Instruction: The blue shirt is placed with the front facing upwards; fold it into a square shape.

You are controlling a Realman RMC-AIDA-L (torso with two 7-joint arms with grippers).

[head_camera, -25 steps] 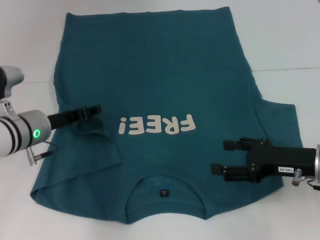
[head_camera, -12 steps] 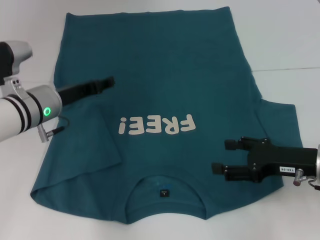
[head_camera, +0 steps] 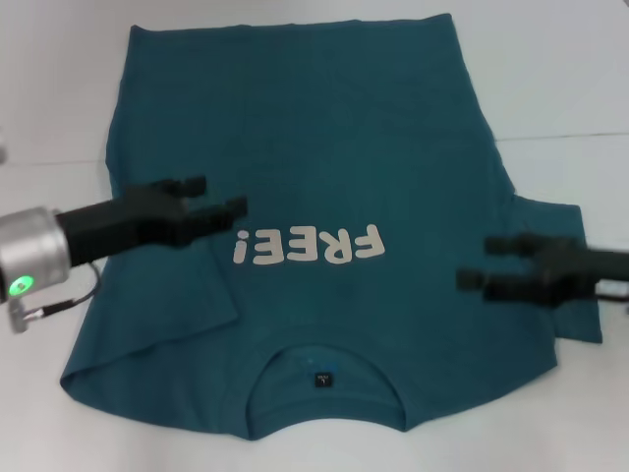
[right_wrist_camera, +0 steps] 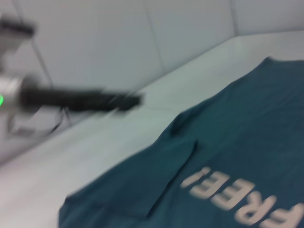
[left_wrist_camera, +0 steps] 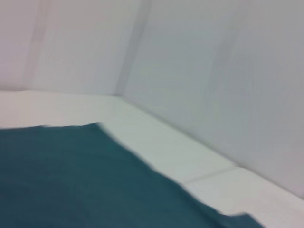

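A: Where was the blue shirt (head_camera: 324, 167) at this entry?

B: It lay flat on the white table (head_camera: 570, 69), front up, collar (head_camera: 322, 379) on the robot's side and hem at the far edge. The cream "FREE!" print (head_camera: 307, 246) read upside down in the head view. The sleeve on the robot's left was folded inward onto the body, its edge forming a flap (head_camera: 201, 295) just beside the print. The sleeve on the robot's right (head_camera: 550, 221) lay spread out flat.

A: Left gripper?

B: The left gripper (head_camera: 218, 197) was above the shirt's left part, over the folded sleeve and just short of the print's exclamation mark. Its two fingers stood spread apart, with nothing between them. It was not touching the cloth. In the right wrist view it showed as a dark streak (right_wrist_camera: 133, 100) above the table beyond the shirt (right_wrist_camera: 228, 161).

A: Right gripper?

B: The right gripper (head_camera: 482, 261) was over the right sleeve area, fingers pointing toward the print, parted and holding nothing. It was blurred, and clear of the fabric.

A: Left wrist view?

B: Only a stretch of shirt fabric (left_wrist_camera: 76, 180), the table edge and the wall (left_wrist_camera: 213, 71) behind it.
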